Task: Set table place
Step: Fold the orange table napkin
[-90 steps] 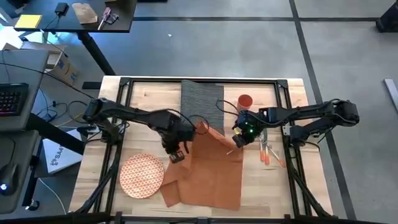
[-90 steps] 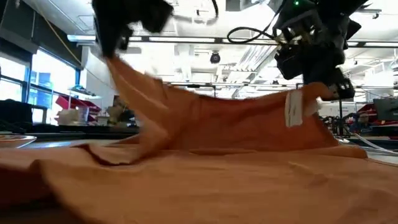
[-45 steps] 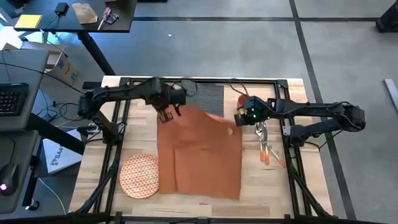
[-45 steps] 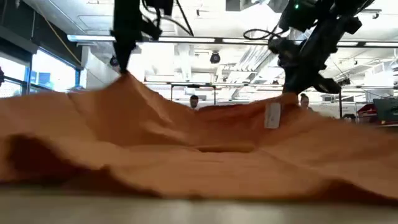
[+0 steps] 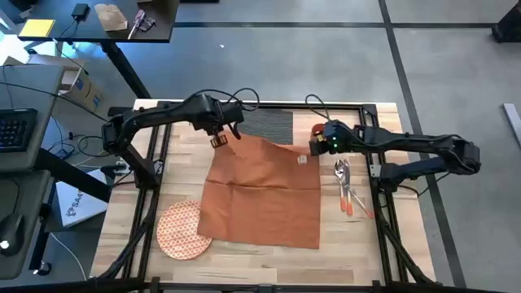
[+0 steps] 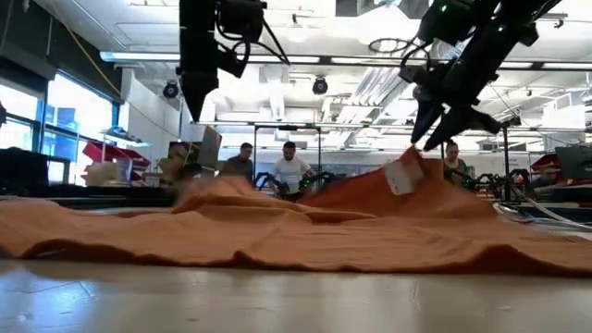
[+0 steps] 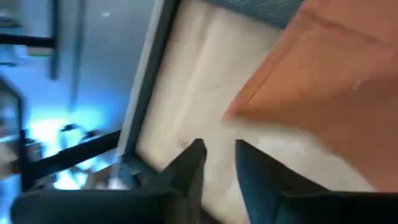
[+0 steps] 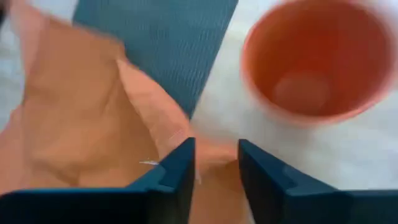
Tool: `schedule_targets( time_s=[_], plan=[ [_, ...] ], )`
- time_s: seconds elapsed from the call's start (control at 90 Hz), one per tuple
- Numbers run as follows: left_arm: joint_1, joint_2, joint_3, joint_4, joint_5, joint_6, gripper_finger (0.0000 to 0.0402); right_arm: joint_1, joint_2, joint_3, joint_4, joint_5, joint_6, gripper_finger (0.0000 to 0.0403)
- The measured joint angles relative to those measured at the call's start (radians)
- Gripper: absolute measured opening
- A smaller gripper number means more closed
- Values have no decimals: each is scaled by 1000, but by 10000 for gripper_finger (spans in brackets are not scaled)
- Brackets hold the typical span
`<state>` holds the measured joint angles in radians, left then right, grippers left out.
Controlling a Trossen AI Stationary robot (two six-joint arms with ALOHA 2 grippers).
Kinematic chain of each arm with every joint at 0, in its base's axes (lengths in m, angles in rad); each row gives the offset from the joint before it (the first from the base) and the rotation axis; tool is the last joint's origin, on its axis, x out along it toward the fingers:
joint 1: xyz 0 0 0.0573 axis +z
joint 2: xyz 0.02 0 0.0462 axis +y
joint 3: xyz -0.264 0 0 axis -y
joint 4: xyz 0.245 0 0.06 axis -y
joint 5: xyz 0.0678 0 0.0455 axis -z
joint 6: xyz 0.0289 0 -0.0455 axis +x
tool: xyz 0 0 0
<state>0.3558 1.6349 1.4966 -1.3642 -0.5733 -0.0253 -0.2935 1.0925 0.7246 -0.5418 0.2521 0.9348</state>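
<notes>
The orange napkin (image 5: 260, 195) lies spread on the wooden table (image 5: 358, 244). Its far edge overlaps the dark grey placemat (image 5: 269, 122) and its near left corner covers part of the patterned plate (image 5: 175, 232). My left gripper (image 7: 217, 152) hangs open just beyond the napkin's far left corner (image 7: 239, 109), clear of it. My right gripper (image 8: 216, 152) is open over the far right corner, next to the red cup (image 8: 317, 56). That corner, with its white label (image 6: 400, 176), stands up in a peak under the fingers. Orange-handled cutlery (image 5: 346, 191) lies right of the napkin. My right gripper comes from above, pointing down, with a raised fold of the napkin's far right corner (image 8: 186, 134) running up between its parted fingers. Whether the fingers touch the cloth I cannot tell. The rest of the napkin lies slack on the table.
The black rail frame (image 5: 163, 163) runs around the tabletop. A dark desk with a keyboard (image 5: 16, 130) stands off the table's left side. Bare wood shows near the front edge (image 5: 269, 264). People sit in the room behind the table (image 6: 291, 171).
Both grippers have carried the napkin's corners toward the far edge, the left one much farther. The bunched napkin has been drawn out and spread flat, now covering part of the plate. The left corner has dropped away from my left gripper, which stands clear above it.
</notes>
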Motion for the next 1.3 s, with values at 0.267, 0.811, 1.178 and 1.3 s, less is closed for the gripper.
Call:
schedule_targets(
  time_s=[0.267,0.811,1.178,1.3],
  plan=[
    [-97,-134,27,-97,488,-60,151,126,-174,0,1,23,-123,162],
    [-886,-309,-422,499,719,-325,115,798,92,0,183,-386,-389,162],
    [-1020,-242,-482,500,879,-631,171,1024,449,47,304,-202,-623,227],
    [-1050,-244,-482,494,884,-707,172,1027,573,113,259,-104,-595,199]
  ],
)
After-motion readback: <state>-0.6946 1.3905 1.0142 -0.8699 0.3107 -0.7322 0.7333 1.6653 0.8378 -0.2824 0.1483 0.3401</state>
